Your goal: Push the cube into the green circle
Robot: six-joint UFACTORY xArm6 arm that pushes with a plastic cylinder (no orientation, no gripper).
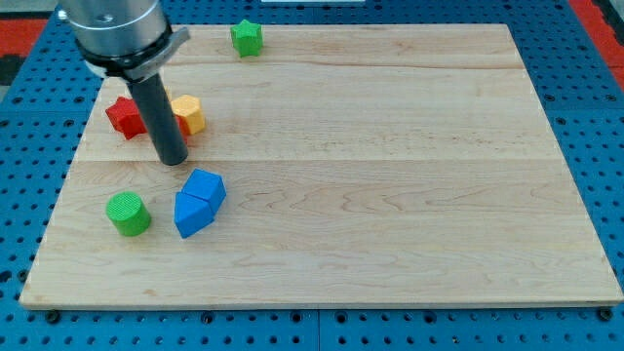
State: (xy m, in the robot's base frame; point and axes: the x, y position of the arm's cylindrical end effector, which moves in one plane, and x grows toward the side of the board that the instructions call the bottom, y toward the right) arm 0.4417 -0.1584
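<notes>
Your pale wooden worktop (390, 146) sits on blue pegboard (595, 107); my tip (172, 159) rests near its left edge, just behind the blue cube (199, 202) beside the green circle (128, 214). There's no gripper to report.

Cube: blue cube (199, 202), tilted askew on the wooden board, at the view's lower left.
Green circle: green cylinder (128, 214), upright, ridged round top, just to the view's left of the cube, apart from it.
</notes>
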